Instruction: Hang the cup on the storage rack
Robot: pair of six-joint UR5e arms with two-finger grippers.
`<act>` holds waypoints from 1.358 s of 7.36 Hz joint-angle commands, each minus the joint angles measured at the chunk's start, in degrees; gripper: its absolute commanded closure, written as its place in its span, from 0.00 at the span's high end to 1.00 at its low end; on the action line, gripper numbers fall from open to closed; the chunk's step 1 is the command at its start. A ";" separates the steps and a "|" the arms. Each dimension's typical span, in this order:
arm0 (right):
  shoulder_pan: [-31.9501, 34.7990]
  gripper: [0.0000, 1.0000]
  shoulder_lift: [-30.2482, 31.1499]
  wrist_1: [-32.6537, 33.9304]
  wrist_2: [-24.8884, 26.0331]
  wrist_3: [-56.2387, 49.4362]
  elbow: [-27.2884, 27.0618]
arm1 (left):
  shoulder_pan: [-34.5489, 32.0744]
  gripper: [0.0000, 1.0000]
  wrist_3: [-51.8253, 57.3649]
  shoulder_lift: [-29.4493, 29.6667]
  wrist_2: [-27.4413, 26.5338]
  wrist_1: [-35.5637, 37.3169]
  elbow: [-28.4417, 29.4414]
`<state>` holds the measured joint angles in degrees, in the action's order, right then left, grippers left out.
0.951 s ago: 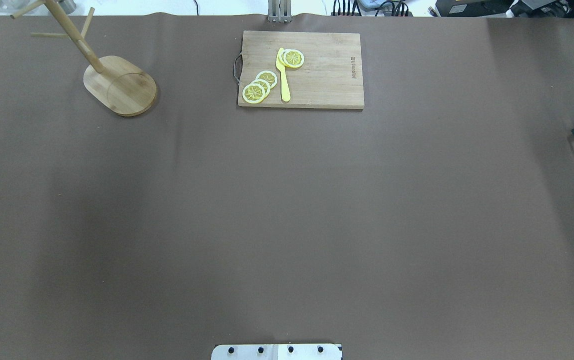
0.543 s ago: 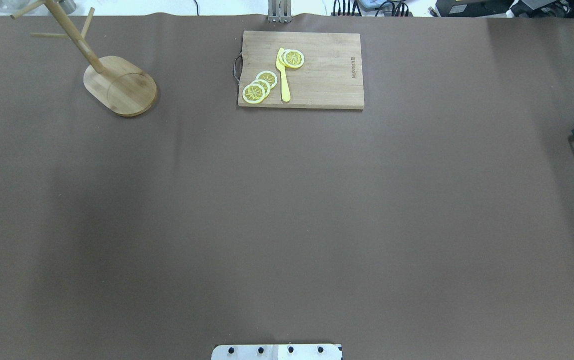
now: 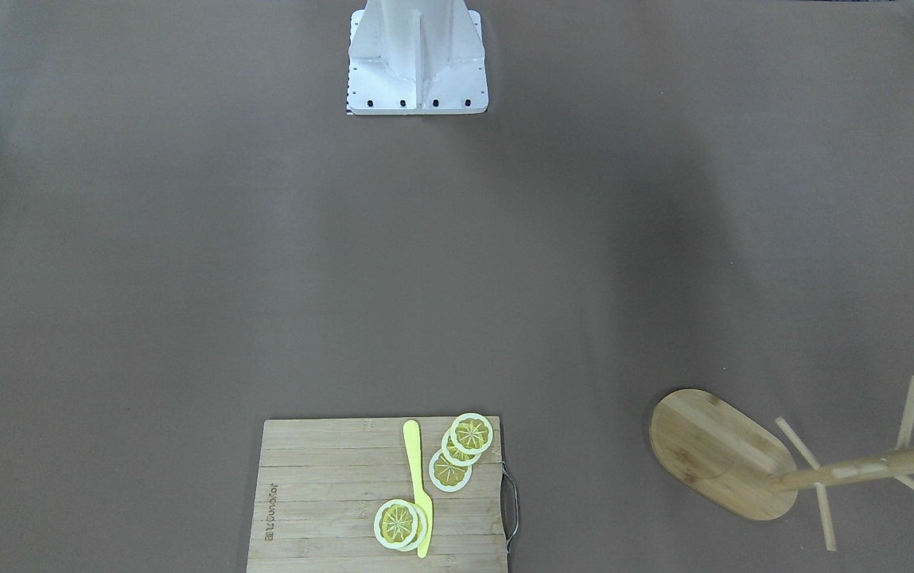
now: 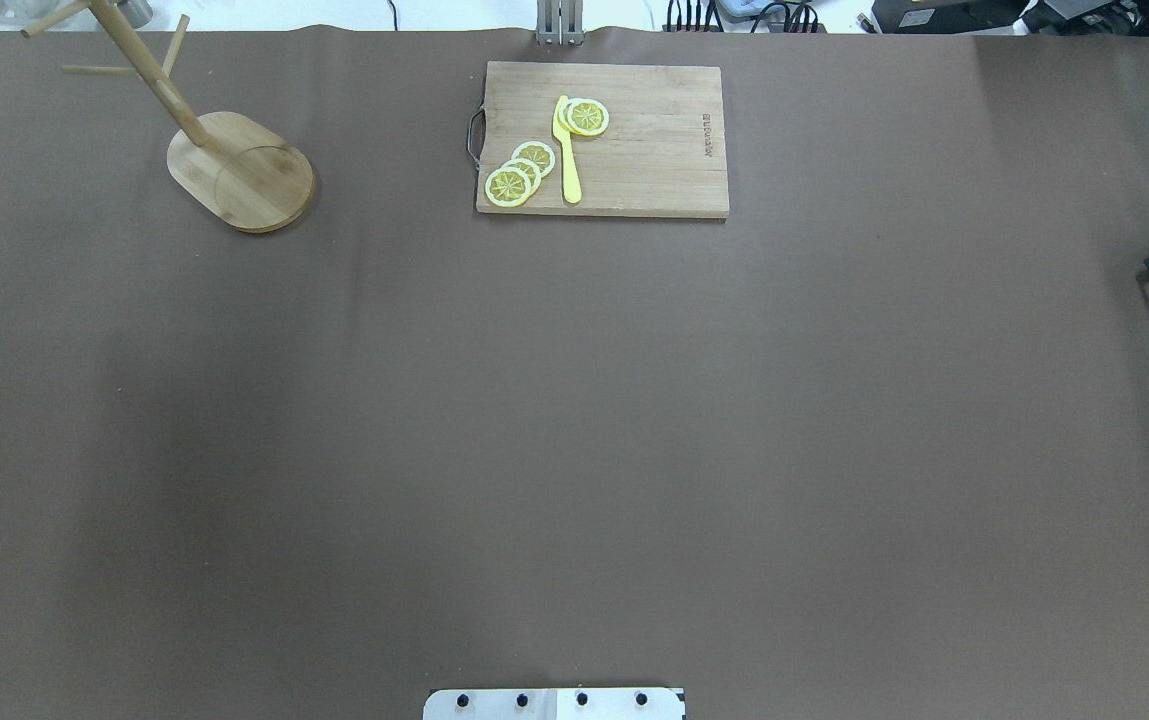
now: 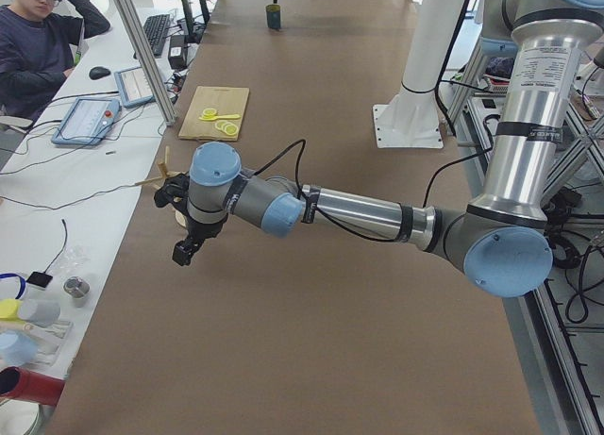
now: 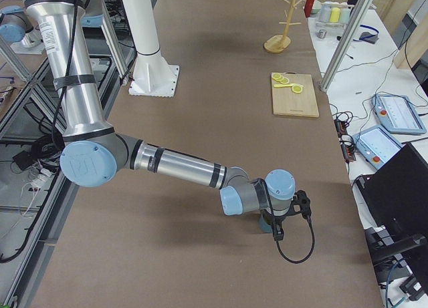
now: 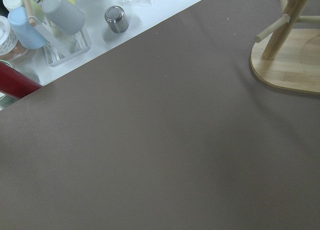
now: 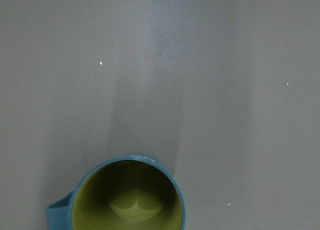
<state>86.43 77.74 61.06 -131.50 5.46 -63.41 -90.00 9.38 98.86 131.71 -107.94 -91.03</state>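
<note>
Cup [image 8: 127, 202] upright by R gripper [image 6: 277, 232] (rack [image 4: 252, 180] well apart).

Cup [image 8: 125, 197] blue, olive inside; rack [image 4: 244, 175] pale bamboo.

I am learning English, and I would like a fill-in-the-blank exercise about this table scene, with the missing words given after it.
1. The lemon slices lie on the cutting board next to a ___ knife.
2. In the overhead view, the storage rack stands to the ___ of the cutting board.
3. The pegs of the storage rack carry ___ cups.
4. In the right wrist view, the cup stands upright with its opening facing ___.

Missing words: yellow; left; no; up.
</note>
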 commanded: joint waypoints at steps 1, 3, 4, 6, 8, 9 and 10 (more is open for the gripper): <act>-0.64 0.85 -0.49 -0.50 0.37 0.07 0.74 | 0.00 0.99 -0.06 -0.34 -0.14 -2.09 0.59; -1.44 0.76 -0.40 -0.59 0.46 0.07 1.01 | 0.00 0.99 -0.06 -0.34 -0.14 -2.18 0.59; -1.70 0.74 -0.23 -0.59 0.81 0.07 1.18 | 0.00 0.99 -0.06 -0.34 -0.14 -2.10 0.59; -2.23 0.66 -0.14 -1.37 1.16 0.07 2.32 | 0.09 0.99 -0.06 -0.34 -0.14 -2.18 0.59; -2.32 0.23 0.12 -1.47 1.16 0.07 3.12 | 0.09 0.99 -0.06 -0.34 -0.14 -2.18 0.59; -2.32 0.00 0.13 -1.47 1.16 -0.01 2.85 | 0.09 0.99 -0.06 -0.34 -0.14 -2.18 0.59; -2.32 0.00 0.21 -1.47 1.08 0.07 2.50 | 0.09 0.99 -0.06 -0.34 -0.14 -2.18 0.59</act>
<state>84.12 77.86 59.61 -130.37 5.50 -60.59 -89.91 9.31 98.52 131.57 -110.13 -90.44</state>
